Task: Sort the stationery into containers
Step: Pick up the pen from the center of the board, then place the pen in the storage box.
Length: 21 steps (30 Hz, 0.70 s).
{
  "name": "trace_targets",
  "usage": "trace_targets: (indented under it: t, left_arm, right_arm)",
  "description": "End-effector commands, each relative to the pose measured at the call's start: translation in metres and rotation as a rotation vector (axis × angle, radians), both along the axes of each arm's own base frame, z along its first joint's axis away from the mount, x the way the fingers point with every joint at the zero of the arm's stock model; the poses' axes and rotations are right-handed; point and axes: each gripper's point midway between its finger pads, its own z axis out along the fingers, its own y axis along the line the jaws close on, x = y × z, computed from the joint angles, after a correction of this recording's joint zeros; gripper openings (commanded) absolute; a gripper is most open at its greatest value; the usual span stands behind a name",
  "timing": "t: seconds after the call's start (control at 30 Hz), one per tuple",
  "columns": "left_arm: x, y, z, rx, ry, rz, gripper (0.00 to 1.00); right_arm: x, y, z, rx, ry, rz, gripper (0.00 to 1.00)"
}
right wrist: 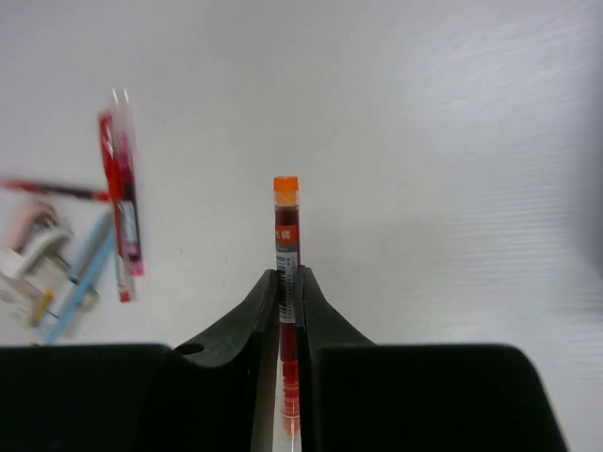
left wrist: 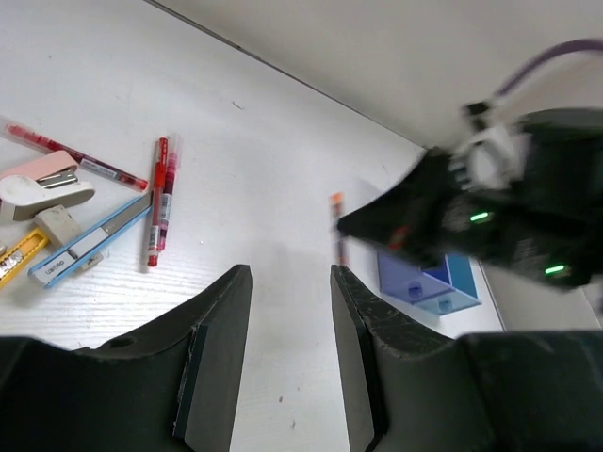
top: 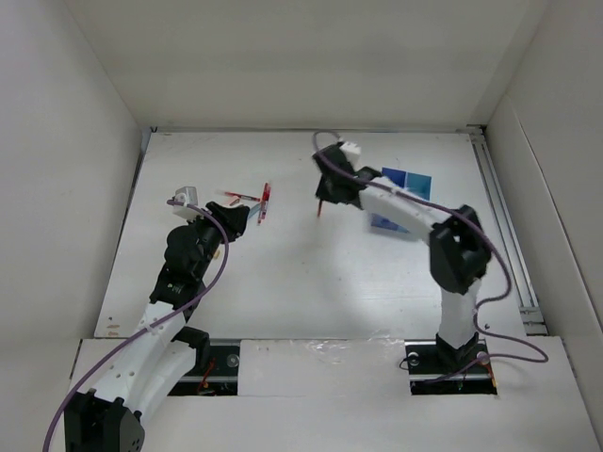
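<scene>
A: What has the right gripper got?

B: A red pen. The jaws are pinched almost together on its barrel, and the orange-capped end sticks out past the fingertips.

A: Where over the table?

B: Towards the far side, about mid-table, just left of the containers. The dark blue tray and the cyan tray sit joined side by side at the far right.

A: And the left gripper?

B: Partly open, with nothing between its fingers, only bare table in the gap.

A: The other stationery?

B: It lies far left, just beyond the left gripper. There is a pair of red pens side by side, a lone red pen farther left, a light-blue box cutter, and a tan eraser block beside it. A pink-and-white stapler is there too.
</scene>
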Motion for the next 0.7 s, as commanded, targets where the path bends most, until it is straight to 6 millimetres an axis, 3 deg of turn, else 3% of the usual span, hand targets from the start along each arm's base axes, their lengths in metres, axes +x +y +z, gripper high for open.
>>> trace_targets:
  t: [0.0,0.07,0.1,0.23,0.33,0.5,0.63,0.67]
  left_arm:
    - [-0.003,-0.006,0.019,-0.024,-0.068,-0.034,0.36]
    - [-0.004,-0.008,0.019,-0.024,-0.068,-0.046,0.36]
    - [-0.002,-0.009,0.02,-0.034,-0.068,-0.045,0.36]
    - [-0.001,-0.013,0.015,-0.033,-0.061,-0.065,0.36]
    - [0.0,-0.013,0.011,-0.03,-0.05,-0.065,0.36]
    - [0.001,-0.013,0.009,-0.028,-0.041,-0.065,0.36]
    - [0.002,-0.014,0.006,-0.025,-0.033,-0.065,0.36]
    - [0.002,-0.014,0.006,-0.025,-0.032,-0.065,0.36]
  right_arm:
    - [0.028,-0.076,0.091,0.114,-0.166,-0.142,0.0]
    - [0.027,-0.108,0.095,0.105,-0.177,-0.2,0.0]
    - [0.032,-0.14,0.095,0.068,-0.186,-0.279,0.0]
    - [0.028,-0.209,0.084,0.007,-0.166,-0.425,0.0]
    - [0.031,-0.243,0.087,-0.019,-0.181,-0.509,0.0]
    - [0.039,-0.26,0.064,-0.096,-0.138,-0.545,0.0]
    - [0.04,-0.251,0.042,-0.173,-0.102,-0.54,0.0]
    - [0.042,-0.253,0.045,-0.202,-0.12,-0.559,0.0]
